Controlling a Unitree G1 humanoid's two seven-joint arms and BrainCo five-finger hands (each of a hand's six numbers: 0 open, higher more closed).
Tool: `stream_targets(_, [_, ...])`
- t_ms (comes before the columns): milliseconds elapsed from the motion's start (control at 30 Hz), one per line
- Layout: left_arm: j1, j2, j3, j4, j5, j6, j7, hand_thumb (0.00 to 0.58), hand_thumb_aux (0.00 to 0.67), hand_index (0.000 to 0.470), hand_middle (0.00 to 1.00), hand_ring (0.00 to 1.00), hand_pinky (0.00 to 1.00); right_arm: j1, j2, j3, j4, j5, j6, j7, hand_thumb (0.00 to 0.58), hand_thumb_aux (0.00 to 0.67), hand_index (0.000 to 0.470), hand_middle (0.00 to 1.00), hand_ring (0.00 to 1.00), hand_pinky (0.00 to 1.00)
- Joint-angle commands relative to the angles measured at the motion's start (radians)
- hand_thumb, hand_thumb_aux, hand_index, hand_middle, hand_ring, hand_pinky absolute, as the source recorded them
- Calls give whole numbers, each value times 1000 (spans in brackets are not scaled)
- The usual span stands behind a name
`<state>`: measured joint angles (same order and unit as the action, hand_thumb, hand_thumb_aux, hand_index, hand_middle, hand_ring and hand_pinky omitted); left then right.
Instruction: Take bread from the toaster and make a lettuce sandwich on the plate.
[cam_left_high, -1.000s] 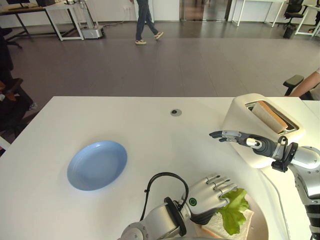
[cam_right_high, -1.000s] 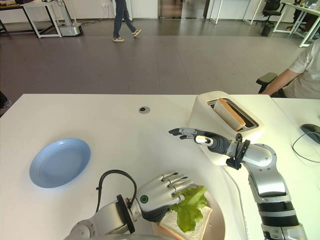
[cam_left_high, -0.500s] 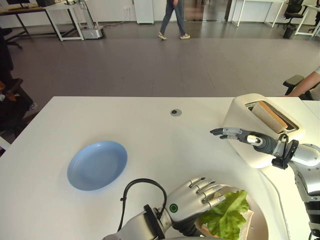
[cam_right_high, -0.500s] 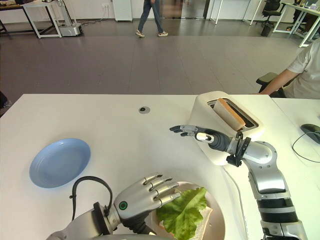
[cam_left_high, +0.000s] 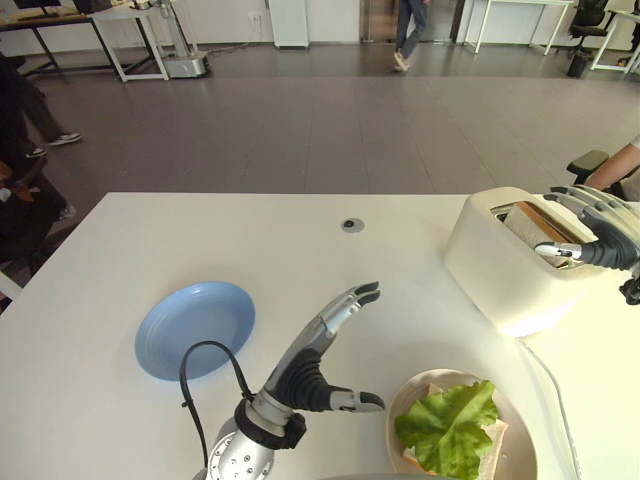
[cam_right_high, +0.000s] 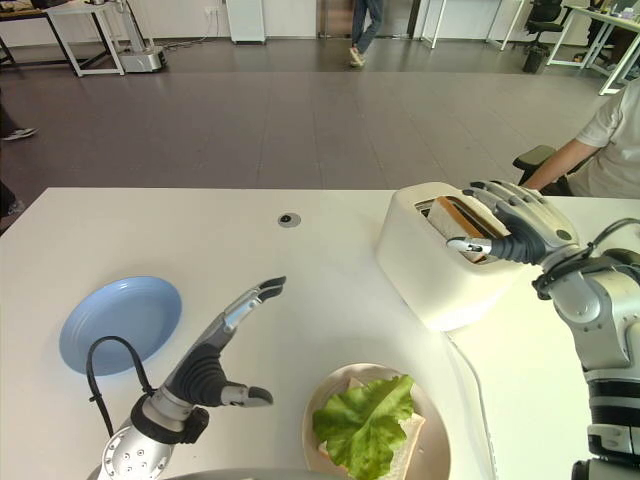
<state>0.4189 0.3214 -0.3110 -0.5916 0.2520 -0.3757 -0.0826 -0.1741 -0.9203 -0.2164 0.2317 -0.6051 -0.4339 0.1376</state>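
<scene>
A white toaster (cam_left_high: 495, 272) stands at the right of the table with one slice of toasted bread (cam_left_high: 527, 224) upright in its slot. My right hand (cam_right_high: 518, 224) hovers over the slot, fingers spread above the slice and thumb in front of it; whether they touch it is unclear. Near the front edge a tan plate (cam_left_high: 520, 462) holds a slice of bread (cam_left_high: 495, 438) topped with a green lettuce leaf (cam_left_high: 450, 425). My left hand (cam_left_high: 318, 355) is open and raised left of that plate, fingers pointing away from me, holding nothing.
An empty blue plate (cam_left_high: 195, 328) lies on the left of the table. A small round cap (cam_left_high: 351, 225) sits in the tabletop near the far edge. A white cable (cam_left_high: 560, 400) runs from the toaster toward me along the right side.
My left hand let go of the lettuce, pulled back left and lifted with its fingers straightened. My right hand moved from in front of the toaster to over the bread slot.
</scene>
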Motion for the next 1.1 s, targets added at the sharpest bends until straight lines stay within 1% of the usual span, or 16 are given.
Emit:
stream_targets(33, [27, -7, 72, -1, -118, -36, -3, 0, 0, 0, 0, 0, 0, 35, -12, 20, 11, 6, 30, 5, 0, 0, 0, 0, 0, 0])
stream_targets(67, [37, -8, 87, 0, -130, -46, -4, 0, 0, 0, 0, 0, 0, 38, -10, 29, 12, 14, 34, 13, 216, 139, 98, 0, 0, 0])
stream_targets(100, [44, -10, 96, 2, -134, -53, -6, 0, 0, 0, 0, 0, 0, 40, -9, 37, 12, 21, 36, 20, 410, 307, 216, 0, 0, 0])
stream_targets(133, [45, -11, 99, 5, -132, -57, -10, 0, 0, 0, 0, 0, 0, 43, -6, 41, 10, 34, 38, 26, 472, 381, 267, 0, 0, 0])
stream_targets(167, [44, -13, 100, 9, -127, -59, -14, 0, 0, 0, 0, 0, 0, 44, -2, 45, 8, 47, 38, 32, 557, 536, 376, 0, 0, 0])
stream_targets(200, [43, -16, 100, 13, -122, -61, -17, 0, 0, 0, 0, 0, 0, 43, 2, 49, 6, 65, 37, 37, 576, 617, 433, 0, 0, 0])
stream_targets(233, [41, -18, 99, 17, -119, -62, -20, 0, 0, 0, 0, 0, 0, 41, 9, 50, 1, 90, 40, 47, 580, 670, 470, 0, 0, 0])
stream_targets(400, [47, -31, 105, 30, -102, -71, -24, 0, 0, 0, 0, 0, 0, 21, 53, 40, -24, 241, 84, 112, 580, 670, 470, 0, 0, 0])
stream_targets(500, [53, -37, 108, 36, -91, -77, -23, 0, 0, 0, 0, 0, 0, -2, 80, 23, -20, 350, 139, 164, 580, 670, 470, 0, 0, 0])
stream_targets(633, [59, -44, 114, 40, -67, -82, -21, 0, 0, 0, 0, 0, 0, -60, 102, -9, 35, 484, 222, 230, 580, 670, 470, 0, 0, 0])
stream_targets(733, [60, -45, 119, 37, -49, -82, -22, 0, 0, 0, 0, 0, 0, -112, 103, -85, 12, 662, 316, 317, 580, 670, 470, 0, 0, 0])
stream_targets(833, [60, -44, 125, 30, -27, -85, -24, 0, 0, 0, 0, 0, 0, -143, 63, -186, -43, 863, 454, 440, 580, 670, 470, 0, 0, 0])
stream_targets(900, [60, -38, 130, 19, -8, -91, -29, 0, 0, 0, 0, 0, 0, -125, 30, -230, -124, 1008, 569, 563, 580, 670, 470, 0, 0, 0])
stream_targets(1000, [57, -22, 139, -2, 13, -107, -42, 0, 0, 0, 0, 0, 0, -52, -4, -262, -260, 1196, 713, 747, 580, 670, 470, 0, 0, 0])
stream_targets(1033, [57, -16, 142, -13, 19, -113, -48, 0, 0, 0, 0, 0, 0, -36, -14, -268, -284, 1251, 752, 812, 580, 670, 470, 0, 0, 0])
stream_targets(1100, [54, -4, 149, -38, 27, -125, -60, 0, 0, 0, 0, 0, 0, -14, -31, -275, -306, 1311, 791, 905, 580, 670, 470, 0, 0, 0])
